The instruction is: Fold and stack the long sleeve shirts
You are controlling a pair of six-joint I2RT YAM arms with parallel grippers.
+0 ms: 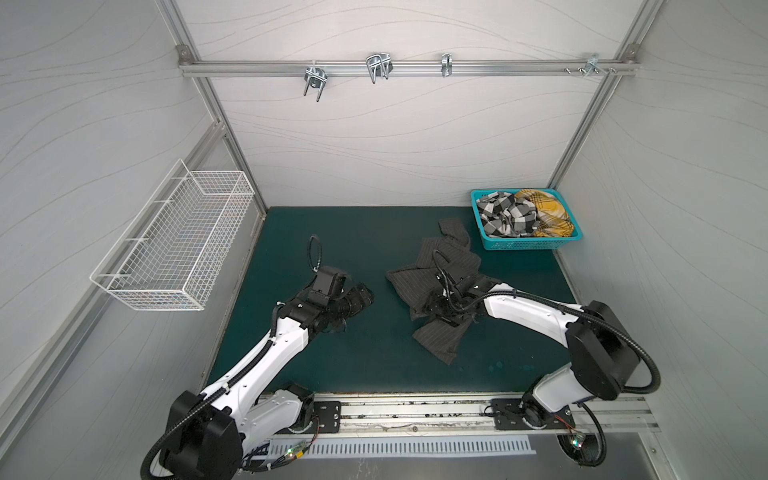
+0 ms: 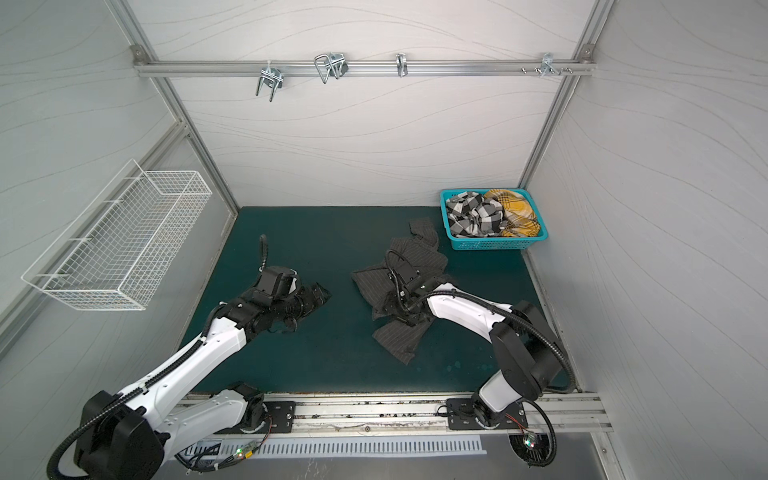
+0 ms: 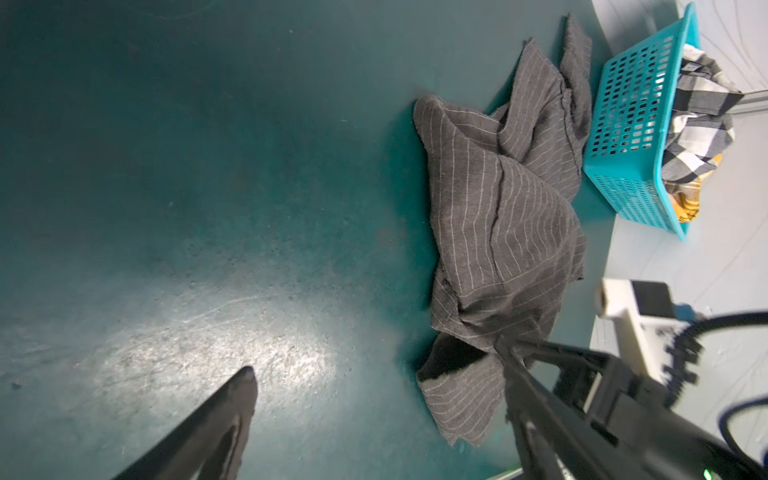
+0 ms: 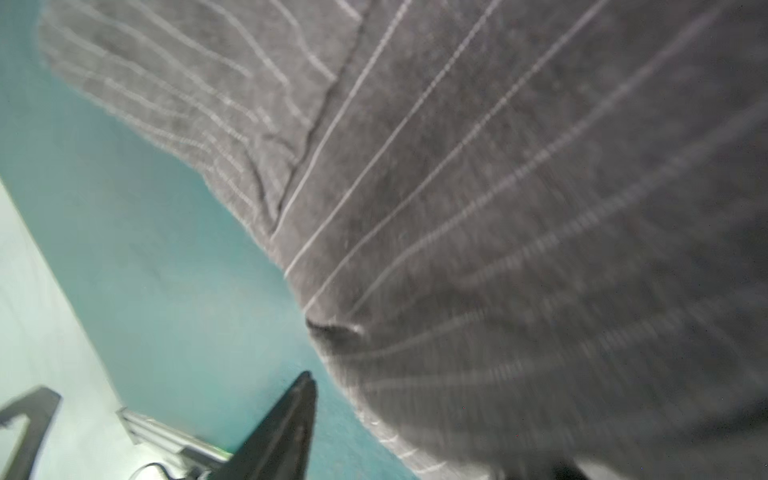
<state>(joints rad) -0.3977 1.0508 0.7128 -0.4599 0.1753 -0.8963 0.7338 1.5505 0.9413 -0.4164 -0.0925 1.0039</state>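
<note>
1. Our right gripper (image 1: 438, 309) is sunk into the folds of the grey pinstriped shirt (image 1: 438, 343) in both top views, and there we cannot make out how its jaws stand.
2. The right wrist view is blurred but shows what the top views miss. One dark finger (image 4: 291, 415) lies at the cloth's edge, and cloth hides its partner. We cannot tell whether it pinches the shirt.
3. Our left gripper (image 1: 363, 296) is spread, holds nothing and hovers over the bare mat (image 1: 332, 232), near the shirt's left edge.
4. The grey shirt lies crumpled mid-mat. In both top views the right arm (image 1: 523, 309) and its cable (image 1: 446, 276) cover the shirt's middle. The left wrist view shows that cloth more fully, with one sleeve reaching just beside the teal basket (image 1: 523, 246).
5. The basket sits in the mat's far right corner. It holds the checked shirt (image 1: 505, 218) and the yellow plaid shirt (image 1: 548, 212), heaped side by side.
6. A white wire basket (image 1: 174, 245) hangs on the left wall, well apart.
</note>
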